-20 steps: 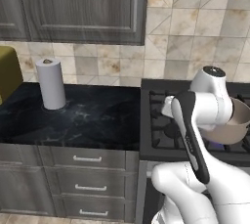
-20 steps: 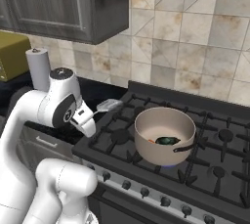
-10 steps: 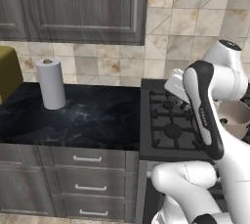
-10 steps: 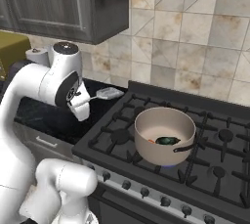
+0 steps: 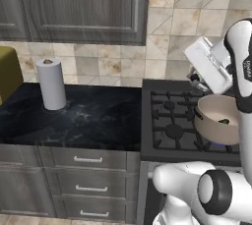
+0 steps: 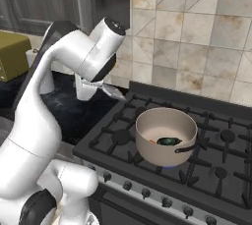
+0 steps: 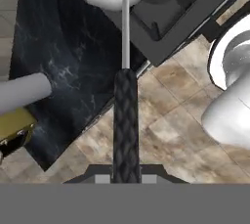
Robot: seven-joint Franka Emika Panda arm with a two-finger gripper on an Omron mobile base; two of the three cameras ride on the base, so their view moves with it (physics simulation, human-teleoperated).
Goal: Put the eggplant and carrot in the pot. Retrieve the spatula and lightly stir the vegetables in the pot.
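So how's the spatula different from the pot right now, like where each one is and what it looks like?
The spatula is up in the air, clamped in the shut gripper; the pot sits on the stove. The spatula is slim, with a dark textured handle and a thin pale shaft; the pot is wide, round and tan. The pot holds vegetables; the spatula carries nothing.

pot (image 6: pixel 166 136) on stove (image 6: pixel 118 143); towel roll (image 5: pixel 51 84) on counter (image 5: pixel 93 118).
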